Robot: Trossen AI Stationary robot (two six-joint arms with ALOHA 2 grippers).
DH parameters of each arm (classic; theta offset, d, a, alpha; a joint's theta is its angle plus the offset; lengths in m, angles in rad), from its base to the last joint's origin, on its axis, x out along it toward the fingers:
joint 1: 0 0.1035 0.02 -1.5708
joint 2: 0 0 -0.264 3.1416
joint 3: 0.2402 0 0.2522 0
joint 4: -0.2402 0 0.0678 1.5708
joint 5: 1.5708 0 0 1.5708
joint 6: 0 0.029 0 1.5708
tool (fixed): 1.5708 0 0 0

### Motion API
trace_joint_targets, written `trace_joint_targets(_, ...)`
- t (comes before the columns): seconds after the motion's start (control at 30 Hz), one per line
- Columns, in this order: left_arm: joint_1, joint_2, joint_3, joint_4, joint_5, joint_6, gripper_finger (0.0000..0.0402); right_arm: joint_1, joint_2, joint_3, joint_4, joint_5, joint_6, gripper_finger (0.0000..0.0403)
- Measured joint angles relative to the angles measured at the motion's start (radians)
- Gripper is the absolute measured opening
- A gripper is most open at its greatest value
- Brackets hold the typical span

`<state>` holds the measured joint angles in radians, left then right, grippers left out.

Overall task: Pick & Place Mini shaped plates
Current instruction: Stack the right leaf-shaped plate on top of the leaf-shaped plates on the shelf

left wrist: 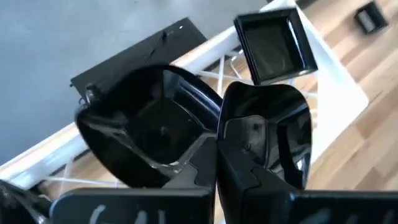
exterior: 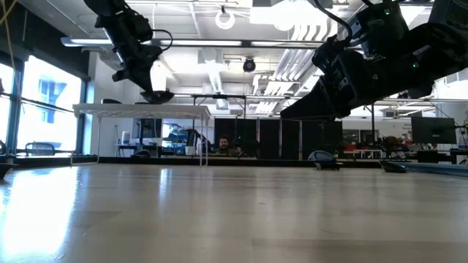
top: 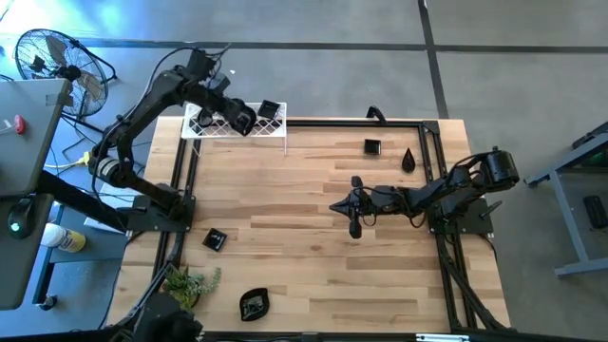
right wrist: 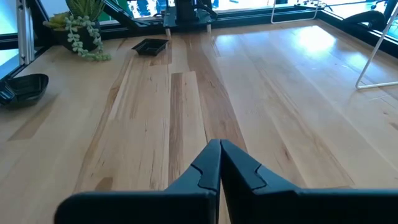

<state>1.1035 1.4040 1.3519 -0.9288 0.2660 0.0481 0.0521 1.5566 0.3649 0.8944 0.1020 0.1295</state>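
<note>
Bench: pale wood planks, framed by black rails, standing on a grey concrete floor. Low view looks level across the planks into an open room with white ceiling ducts and lit windows; a person sits far behind, too small to describe. Fan stands on the floor off the far left corner. Small green plant sits at the near left corner.

Count of black plates in the high view: seven. One square plate and one curved plate lie on the white wire rack at the far left edge. One square plate and one teardrop plate lie on the wood near the far right. One square plate lies at mid left, one rounded plate near the front edge. Seventh, a curved plate, is pinched by the left hand above the rack.

Right hand hovers over the bench centre, fingers pressed together, holding nothing.

Arms: two.
</note>
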Motion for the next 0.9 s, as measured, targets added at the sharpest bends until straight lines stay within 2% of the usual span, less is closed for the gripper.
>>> trace_joint_targets(0.23, 0.058, 0.000, 0.086, -0.053, 0.032, -0.008, 0.0000, 0.000, 0.000, 0.000, 0.000, 0.000, 0.000, 0.0008)
trace_joint_targets(0.4, 0.102, 0.000, 0.107, -0.076, -0.043, -0.046, 0.0000, 0.000, 0.000, 0.000, 0.000, 0.000, 0.000, 0.0004)
trace_joint_targets(0.63, 0.135, 0.056, 0.107, -0.096, -0.008, -0.209, 0.0000, 0.000, 0.000, -0.001, 0.000, 0.000, 0.000, 0.0003)
trace_joint_targets(0.9, 0.133, 0.081, 0.106, -0.070, -0.073, -0.357, 0.0000, 0.000, 0.000, -0.001, 0.000, 0.000, 0.000, 0.0003)
